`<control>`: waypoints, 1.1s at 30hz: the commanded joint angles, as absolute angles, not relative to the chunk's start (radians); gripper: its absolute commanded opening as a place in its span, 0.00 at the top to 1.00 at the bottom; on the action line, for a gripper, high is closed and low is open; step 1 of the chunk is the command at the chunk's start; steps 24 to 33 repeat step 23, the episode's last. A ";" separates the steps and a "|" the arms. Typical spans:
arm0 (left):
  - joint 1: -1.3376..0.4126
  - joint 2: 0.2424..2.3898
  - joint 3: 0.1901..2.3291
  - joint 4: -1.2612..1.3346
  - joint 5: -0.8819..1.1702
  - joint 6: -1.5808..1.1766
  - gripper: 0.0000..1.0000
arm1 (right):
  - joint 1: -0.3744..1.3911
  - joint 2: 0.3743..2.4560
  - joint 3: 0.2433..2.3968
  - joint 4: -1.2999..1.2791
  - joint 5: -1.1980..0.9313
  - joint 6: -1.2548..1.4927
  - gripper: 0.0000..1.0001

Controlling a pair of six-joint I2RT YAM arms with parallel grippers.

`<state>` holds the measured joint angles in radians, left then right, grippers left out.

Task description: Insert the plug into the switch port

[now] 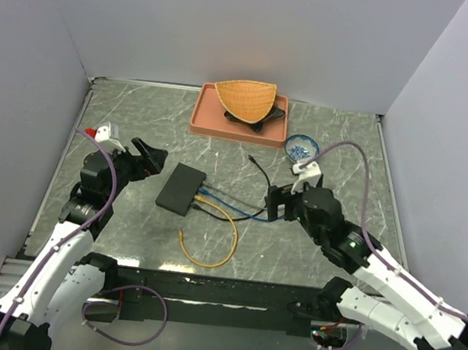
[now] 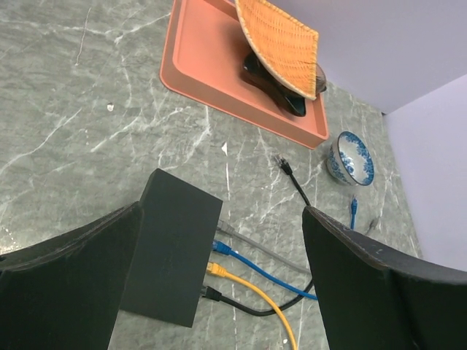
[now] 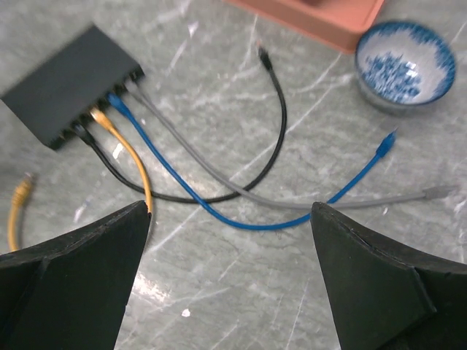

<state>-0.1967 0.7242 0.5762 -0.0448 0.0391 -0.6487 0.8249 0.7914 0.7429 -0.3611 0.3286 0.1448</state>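
I am holding both jaws spread, grasping nothing. My left gripper (image 1: 146, 159) is hanging beside the switch (image 1: 181, 189), mid-worktop, likely to brace it; my right gripper (image 1: 276, 203) is facing its sockets, near the loose black plug (image 3: 264, 55).

A robot lab cell. Plain walls (image 1: 234, 23) box in a marbled table (image 1: 164, 116). Two arms (image 1: 66, 240) are mounted at its near edge.

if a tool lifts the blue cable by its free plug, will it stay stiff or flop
Probably floppy: the blue cable lies in a loose curve. Its other end sits in the switch, so a high lift may drag that box. The small free plug might twist in a grip.
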 commanded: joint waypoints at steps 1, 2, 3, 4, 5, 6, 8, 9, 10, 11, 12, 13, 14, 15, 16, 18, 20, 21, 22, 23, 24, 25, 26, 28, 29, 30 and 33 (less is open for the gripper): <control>-0.193 0.680 0.594 -0.012 0.069 -0.663 0.04 | 0.831 0.689 0.744 -0.321 0.362 0.137 0.02; -0.193 0.675 0.592 -0.011 0.071 -0.664 0.04 | 0.831 0.683 0.744 -0.315 0.362 0.133 0.02; -0.193 0.664 0.589 -0.009 0.072 -0.663 0.04 | 0.830 0.678 0.745 -0.313 0.362 0.130 0.02; -0.193 0.660 0.588 -0.009 0.071 -0.661 0.04 | 0.831 0.678 0.747 -0.311 0.361 0.130 0.02; -0.193 0.655 0.586 -0.009 0.069 -0.657 0.04 | 0.831 0.678 0.749 -0.313 0.360 0.130 0.02; -0.195 0.649 0.587 -0.014 0.066 -0.652 0.04 | 0.830 0.681 0.750 -0.311 0.357 0.132 0.02; -0.193 0.643 0.591 -0.024 0.054 -0.646 0.04 | 0.831 0.695 0.752 -0.313 0.351 0.135 0.02; -0.193 0.635 0.594 -0.034 0.052 -0.643 0.04 | 0.831 0.699 0.753 -0.313 0.347 0.138 0.02; -0.193 0.631 0.592 -0.035 0.045 -0.640 0.04 | 0.830 0.709 0.758 -0.314 0.339 0.140 0.02; -0.193 0.624 0.591 -0.035 0.044 -0.638 0.04 | 0.831 0.713 0.759 -0.314 0.331 0.141 0.02; -0.193 0.615 0.588 -0.034 0.043 -0.635 0.04 | 0.830 0.716 0.761 -0.311 0.331 0.138 0.02; -0.193 0.612 0.586 -0.035 0.041 -0.631 0.04 | 0.831 0.719 0.761 -0.304 0.328 0.138 0.02; -0.193 0.606 0.584 -0.034 0.041 -0.624 0.04 | 0.831 0.718 0.761 -0.301 0.324 0.141 0.02; -0.193 0.597 0.583 -0.034 0.041 -0.621 0.04 | 0.831 0.713 0.756 -0.290 0.319 0.135 0.02; -0.193 0.592 0.581 -0.034 0.040 -0.618 0.04 | 0.831 0.709 0.753 -0.281 0.316 0.133 0.02; -0.193 0.577 0.569 -0.028 0.043 -0.608 0.04 | 0.830 0.690 0.747 -0.267 0.313 0.132 0.01; -0.193 0.566 0.551 0.018 0.089 -0.572 0.04 | 0.830 0.680 0.723 -0.236 0.324 0.130 0.01; -0.193 0.557 0.534 0.032 0.101 -0.557 0.04 | 0.831 0.669 0.707 -0.226 0.325 0.129 0.01; -0.193 0.555 0.531 0.038 0.097 -0.546 0.04 | 0.831 0.664 0.700 -0.210 0.327 0.118 0.01; -0.193 0.552 0.529 0.041 0.086 -0.540 0.04 | 0.831 0.660 0.690 -0.177 0.322 0.094 0.01; -0.193 0.552 0.529 0.041 0.086 -0.540 0.04 | 0.831 0.660 0.690 -0.177 0.322 0.094 0.01; -0.193 0.552 0.529 0.041 0.086 -0.540 0.04 | 0.831 0.660 0.690 -0.177 0.322 0.094 0.01; -0.193 0.552 0.529 0.041 0.086 -0.540 0.04 | 0.831 0.660 0.690 -0.177 0.322 0.094 0.01; -0.193 0.552 0.529 0.041 0.086 -0.540 0.04 | 0.831 0.660 0.690 -0.177 0.322 0.094 0.01; -0.193 0.552 0.529 0.041 0.086 -0.540 0.04 | 0.831 0.660 0.690 -0.177 0.322 0.094 0.01; -0.193 0.552 0.529 0.041 0.086 -0.540 0.04 | 0.831 0.660 0.690 -0.177 0.322 0.094 0.01; -0.193 0.552 0.529 0.041 0.086 -0.540 0.04 | 0.831 0.660 0.690 -0.177 0.322 0.094 0.01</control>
